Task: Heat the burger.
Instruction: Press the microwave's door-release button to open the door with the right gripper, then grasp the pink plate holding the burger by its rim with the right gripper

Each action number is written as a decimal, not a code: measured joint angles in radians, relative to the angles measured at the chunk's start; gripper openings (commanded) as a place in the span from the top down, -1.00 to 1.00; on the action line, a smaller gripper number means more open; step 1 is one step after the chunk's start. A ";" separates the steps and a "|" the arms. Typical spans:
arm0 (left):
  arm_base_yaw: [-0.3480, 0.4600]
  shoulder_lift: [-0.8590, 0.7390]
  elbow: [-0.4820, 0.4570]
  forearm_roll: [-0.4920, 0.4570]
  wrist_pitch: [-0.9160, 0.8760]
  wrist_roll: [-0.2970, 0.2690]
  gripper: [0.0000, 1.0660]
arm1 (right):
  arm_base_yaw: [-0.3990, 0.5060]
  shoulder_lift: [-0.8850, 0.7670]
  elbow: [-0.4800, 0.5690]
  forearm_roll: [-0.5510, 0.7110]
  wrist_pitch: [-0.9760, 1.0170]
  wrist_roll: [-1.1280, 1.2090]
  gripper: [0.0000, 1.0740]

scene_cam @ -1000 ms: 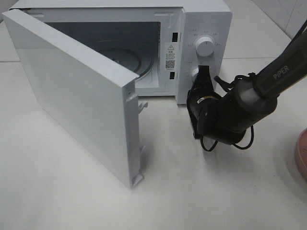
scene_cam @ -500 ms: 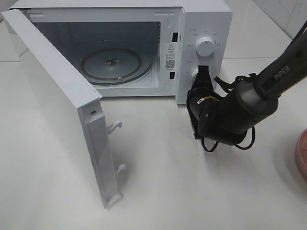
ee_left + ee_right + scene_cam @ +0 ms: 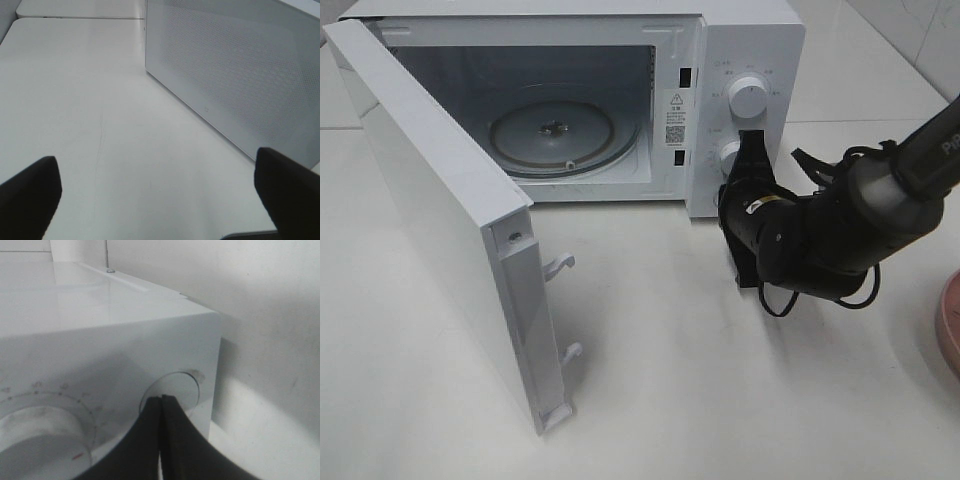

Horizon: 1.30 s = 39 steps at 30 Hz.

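Looking through all three views, we cannot find the burger: it shows neither near a gripper nor in the oven, so we cannot place it relative to either gripper.

We see the black right gripper (image 3: 751, 137) with its two fingers pressed flat together, holding nothing. It points at the control panel of the boxy white microwave oven (image 3: 750, 30). In the right wrist view its tips (image 3: 161, 400) sit just in front of a small round white button (image 3: 175, 385), beside a larger white dial with tick marks (image 3: 40, 432). We cannot tell whether the tips touch the button. The thick black right arm (image 3: 840, 230) lies low over the smooth white table (image 3: 720, 400), in front of the panel and beside the cavity mouth.

The black left gripper (image 3: 159, 200) is spread wide, one finger at each side of its wrist view, with only bare table between them. Near it stands the white perforated outer face of the oven door (image 3: 240, 75).

From above, we see that flat white door (image 3: 430, 230) swung wide open on its left hinge, standing out across the table on the left arm's side. Inside the cavity lies a round glass turntable (image 3: 560, 135). The rim of a round pink plate (image 3: 950, 335) shows at the right edge of the high view, well apart from the oven.
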 measured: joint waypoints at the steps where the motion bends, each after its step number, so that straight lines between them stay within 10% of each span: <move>1: 0.000 0.000 0.000 0.000 0.000 0.000 -0.83 | 0.000 -0.024 0.022 -0.015 0.002 0.000 1.00; 17: 0.000 0.000 0.000 0.000 0.000 0.000 -0.83 | 0.000 -0.185 0.175 -0.175 0.160 -0.007 1.00; 39: 0.000 0.000 0.000 0.000 0.000 0.000 -0.83 | -0.173 -0.492 0.182 -0.525 0.853 -0.657 0.99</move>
